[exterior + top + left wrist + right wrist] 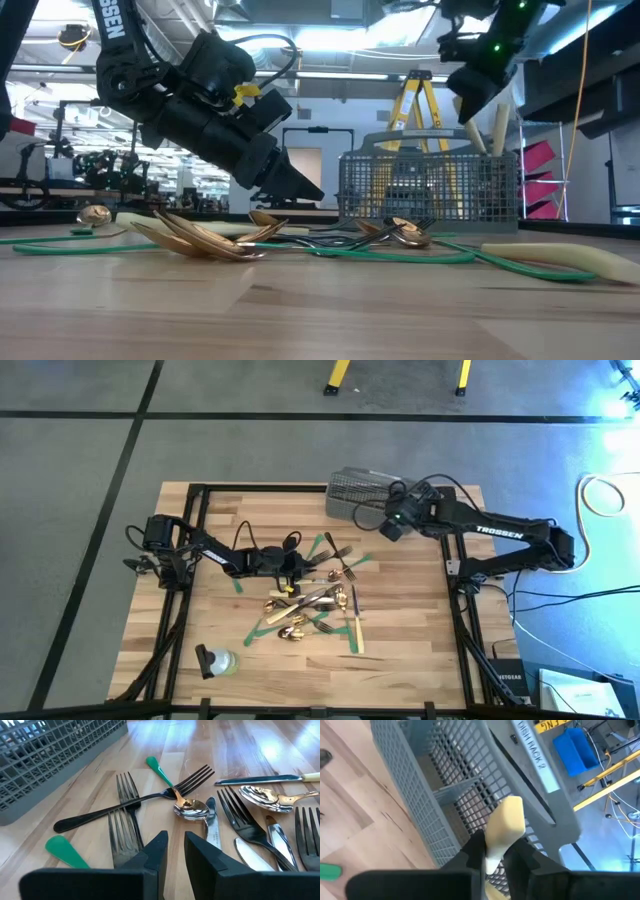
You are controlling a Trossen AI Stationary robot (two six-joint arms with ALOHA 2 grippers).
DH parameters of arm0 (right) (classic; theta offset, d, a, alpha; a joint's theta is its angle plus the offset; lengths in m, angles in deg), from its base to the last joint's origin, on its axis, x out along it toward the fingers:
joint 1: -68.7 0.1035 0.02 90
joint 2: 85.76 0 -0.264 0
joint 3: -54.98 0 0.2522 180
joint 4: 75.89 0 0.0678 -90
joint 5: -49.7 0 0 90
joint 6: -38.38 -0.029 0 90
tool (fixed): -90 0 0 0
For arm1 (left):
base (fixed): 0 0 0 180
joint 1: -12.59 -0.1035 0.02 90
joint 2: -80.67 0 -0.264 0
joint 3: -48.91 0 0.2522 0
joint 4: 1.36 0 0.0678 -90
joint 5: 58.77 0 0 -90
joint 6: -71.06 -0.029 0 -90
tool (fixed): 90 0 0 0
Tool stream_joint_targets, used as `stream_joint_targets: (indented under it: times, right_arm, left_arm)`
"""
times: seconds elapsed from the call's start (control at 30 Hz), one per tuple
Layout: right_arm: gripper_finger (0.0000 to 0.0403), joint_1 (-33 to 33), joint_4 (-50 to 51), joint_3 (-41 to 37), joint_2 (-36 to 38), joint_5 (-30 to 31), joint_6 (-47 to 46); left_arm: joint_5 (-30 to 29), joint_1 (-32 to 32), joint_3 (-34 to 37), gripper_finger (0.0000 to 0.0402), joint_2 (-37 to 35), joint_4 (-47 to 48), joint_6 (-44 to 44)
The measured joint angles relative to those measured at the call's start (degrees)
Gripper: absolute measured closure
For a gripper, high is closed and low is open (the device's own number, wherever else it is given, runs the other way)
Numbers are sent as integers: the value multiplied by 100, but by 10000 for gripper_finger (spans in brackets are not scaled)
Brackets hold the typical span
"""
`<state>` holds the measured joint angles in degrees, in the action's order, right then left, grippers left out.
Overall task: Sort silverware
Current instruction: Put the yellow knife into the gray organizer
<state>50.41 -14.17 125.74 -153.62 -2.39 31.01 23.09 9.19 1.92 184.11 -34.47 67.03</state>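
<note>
The silverware lies in a loose pile (312,600) at mid-table: dark forks (125,807), gold spoons (200,240) and a cream-handled knife (355,630). My left gripper (176,837) is slightly open and hovers low over the forks at the pile's left side. My right gripper (385,528) is up above the grey mesh basket (355,490) at the far edge, fingers shut. A cream knife handle (507,822) shows between the fingers. Cream handles (497,125) also rise above the basket's rim. My right gripper points slanting down at the basket, and the cream handle's narrow lower part (490,860) runs between its fingertips. The fingers hold it. My left gripper touches nothing.
Green cutlery handles lie in and around the pile. A small bottle-like object (215,660) lies near the front left corner. Bare wood lies to the right of the pile and along the near edge.
</note>
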Motion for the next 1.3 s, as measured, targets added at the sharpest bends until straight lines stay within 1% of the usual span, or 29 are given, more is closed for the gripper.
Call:
stream_joint_targets:
  times: [0.43, 0.63, 0.77, 0.93, 1.1, 1.3]
  right_arm:
    - [378, 0, -141, 0, 1077, -4, -1]
    - [378, 0, -133, 0, 1559, -330, 8]
    - [378, 0, 90, -9, 1811, -356, 153]
    - [378, -9, -32, -318, 2164, -362, 454]
    - [378, -9, -343, -599, 2465, -411, 480]
    - [377, -11, -433, -814, 2547, -511, 489]
  left_arm:
    - [0, 0, -2, 353, 0, 0, 0]
    - [0, 0, 0, 353, 0, 1, 2]
    - [0, 0, -1, 353, 1, 1, 2]
    - [0, 0, 0, 353, 0, 0, 6]
    - [0, 0, 0, 353, 0, -4, 7]
    - [0, -1, 0, 353, 1, -9, 17]
